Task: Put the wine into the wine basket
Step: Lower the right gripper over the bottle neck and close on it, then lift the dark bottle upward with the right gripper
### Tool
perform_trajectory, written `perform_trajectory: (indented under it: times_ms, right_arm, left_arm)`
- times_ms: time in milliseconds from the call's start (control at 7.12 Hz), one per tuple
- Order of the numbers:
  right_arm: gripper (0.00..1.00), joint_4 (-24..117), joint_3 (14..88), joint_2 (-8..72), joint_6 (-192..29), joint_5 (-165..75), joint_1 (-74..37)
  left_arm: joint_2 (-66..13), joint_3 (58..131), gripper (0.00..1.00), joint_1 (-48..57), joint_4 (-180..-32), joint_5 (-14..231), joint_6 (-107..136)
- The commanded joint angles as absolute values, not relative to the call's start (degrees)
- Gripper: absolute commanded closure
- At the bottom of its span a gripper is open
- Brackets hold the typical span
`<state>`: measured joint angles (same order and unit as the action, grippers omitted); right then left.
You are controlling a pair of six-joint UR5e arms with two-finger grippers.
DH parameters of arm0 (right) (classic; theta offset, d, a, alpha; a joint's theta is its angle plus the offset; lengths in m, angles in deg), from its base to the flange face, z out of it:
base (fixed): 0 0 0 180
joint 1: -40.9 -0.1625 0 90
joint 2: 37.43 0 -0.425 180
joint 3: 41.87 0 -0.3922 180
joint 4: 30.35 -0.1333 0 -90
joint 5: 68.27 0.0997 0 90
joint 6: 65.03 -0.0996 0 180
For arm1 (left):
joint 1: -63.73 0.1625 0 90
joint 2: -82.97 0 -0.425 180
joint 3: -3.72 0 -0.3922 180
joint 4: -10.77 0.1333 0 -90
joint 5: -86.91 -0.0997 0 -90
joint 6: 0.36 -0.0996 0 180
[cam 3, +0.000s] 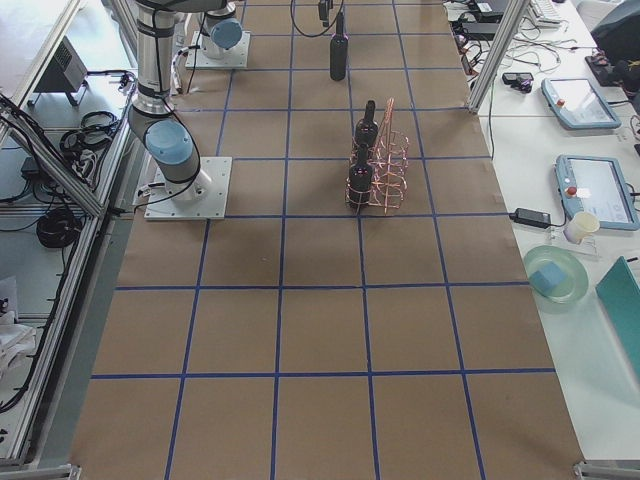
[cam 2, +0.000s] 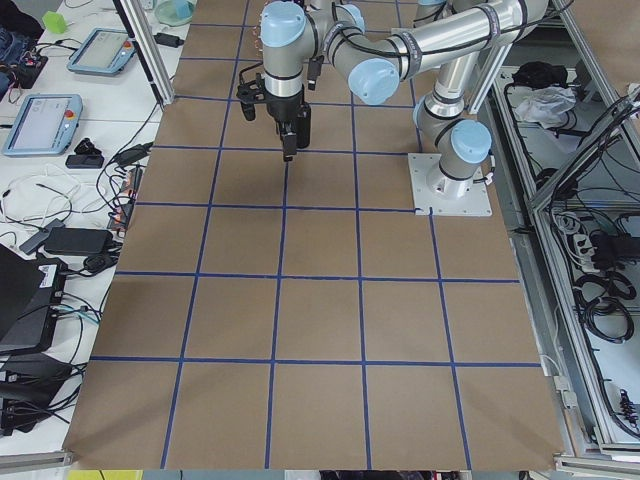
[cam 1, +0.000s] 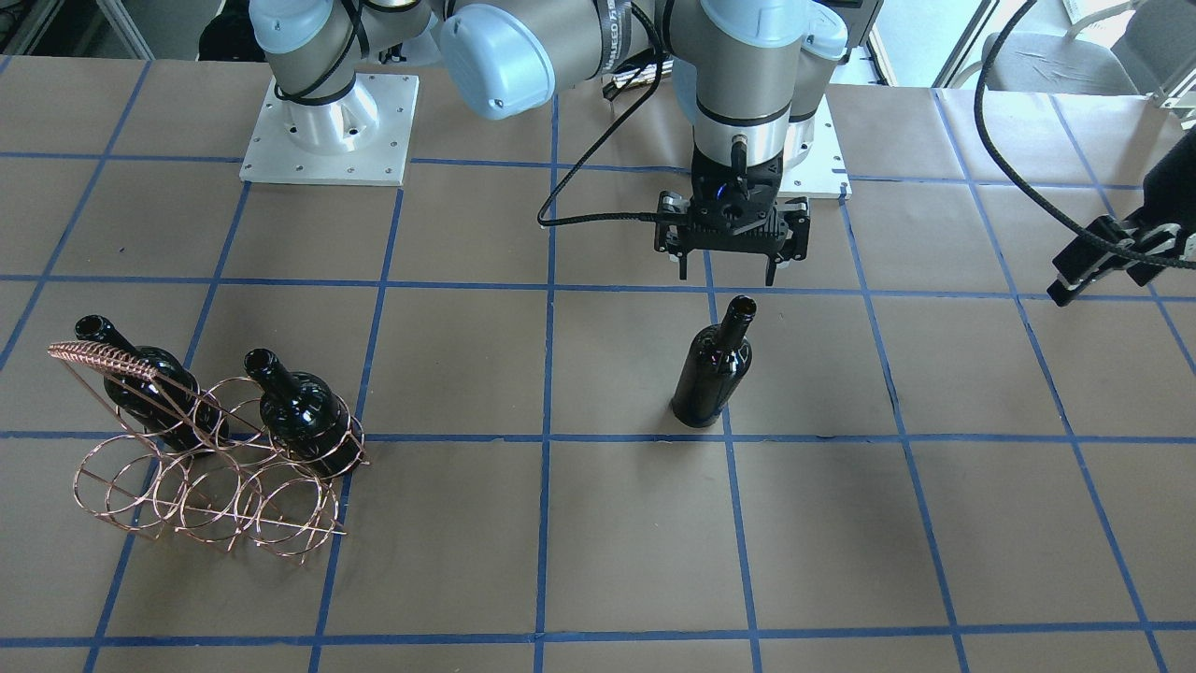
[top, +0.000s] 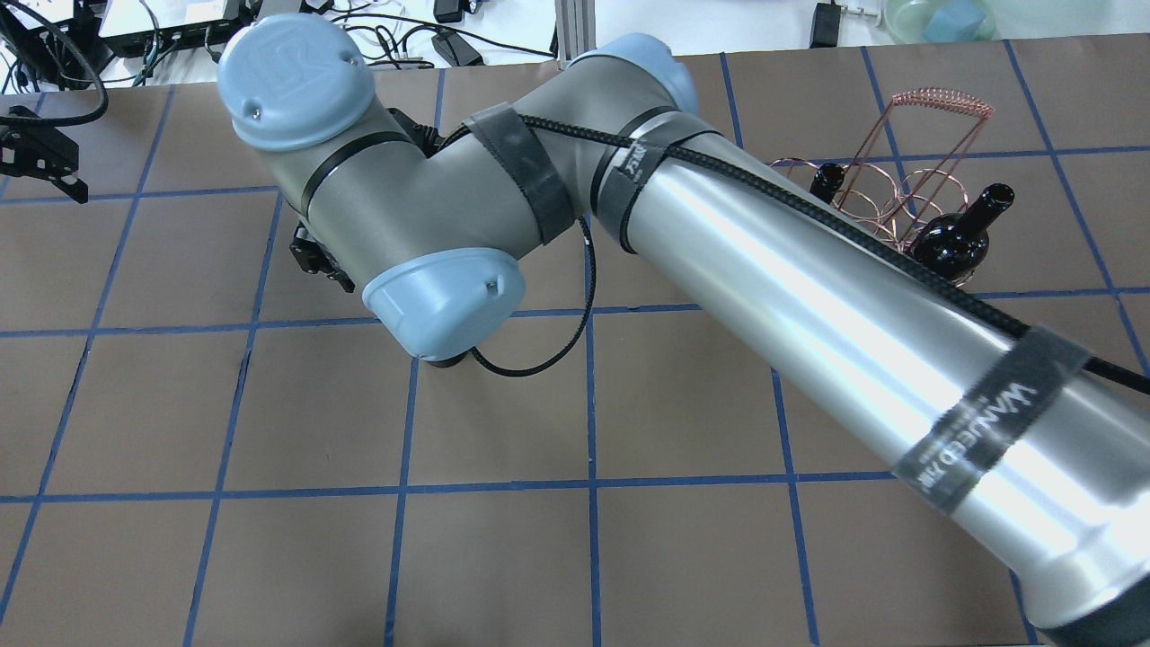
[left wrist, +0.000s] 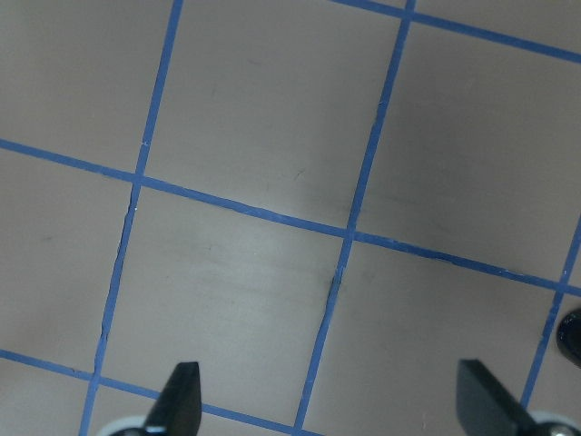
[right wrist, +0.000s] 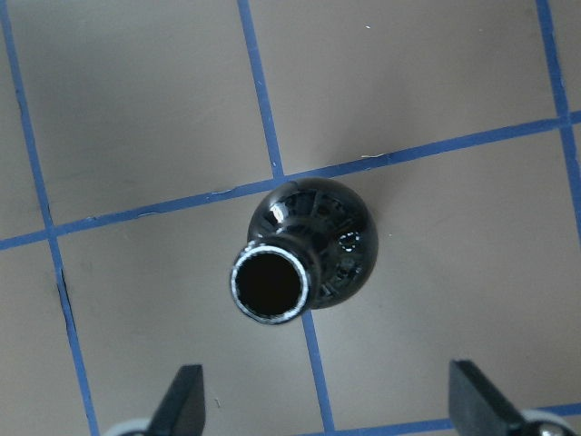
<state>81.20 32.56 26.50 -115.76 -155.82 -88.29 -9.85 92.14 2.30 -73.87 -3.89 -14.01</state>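
A glossy black wine bottle (cam 1: 715, 369) stands upright on the brown table, apart from the basket. My right arm reaches across, and my right gripper (cam 1: 727, 271) hangs open just above and behind the bottle's mouth, not touching it. In the right wrist view the mouth (right wrist: 270, 282) shows from above, ahead of the open gripper (right wrist: 327, 381). The copper wire basket (cam 1: 215, 467) stands far off with two look-alike bottles (cam 1: 140, 374) (cam 1: 299, 402) in its back row. My left gripper (cam 1: 1065, 280) is open and empty at the table's side; the left wrist view (left wrist: 329, 374) shows bare table below it.
In the overhead view my right arm (top: 809, 305) hides the standing bottle; the basket (top: 898, 171) shows at the far right and my left gripper (top: 54, 171) at the far left. Blue tape lines grid the table (cam 1: 598, 523). Both arm base plates (cam 1: 327, 131) sit at the robot's edge.
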Motion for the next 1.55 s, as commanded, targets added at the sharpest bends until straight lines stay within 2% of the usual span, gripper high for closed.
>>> perform_trajectory:
  times_ms: [0,422,562,703,843,1405]
  right_arm:
    - [0.06,82.7,30.3,23.8,-117.0,-156.7,-88.8]
    - [0.07,82.8,30.3,22.9,-113.2,-158.3,-88.7]
    - [0.12,82.7,30.3,22.8,-112.9,-158.3,-88.7]
    - [0.25,82.8,30.2,22.8,-112.2,-158.3,-88.6]
    - [0.3,82.8,30.2,22.9,-111.2,-158.4,-88.4]
    - [0.3,83.9,30.3,22.9,-110.6,-158.4,-87.9]
  left_arm:
    - [-9.8,92.3,0.0,2.3,-73.9,-3.9,-14.1]
    - [-9.8,92.4,0.0,2.2,-73.9,-3.9,-14.1]
    - [-9.8,92.5,0.0,2.2,-73.9,-3.9,-14.1]
    - [-9.8,92.6,0.0,2.2,-73.9,-3.7,-14.1]
    - [-9.8,92.6,0.0,2.2,-73.9,-3.7,-14.1]
    - [-9.8,92.6,0.0,2.2,-73.9,-3.7,-14.1]
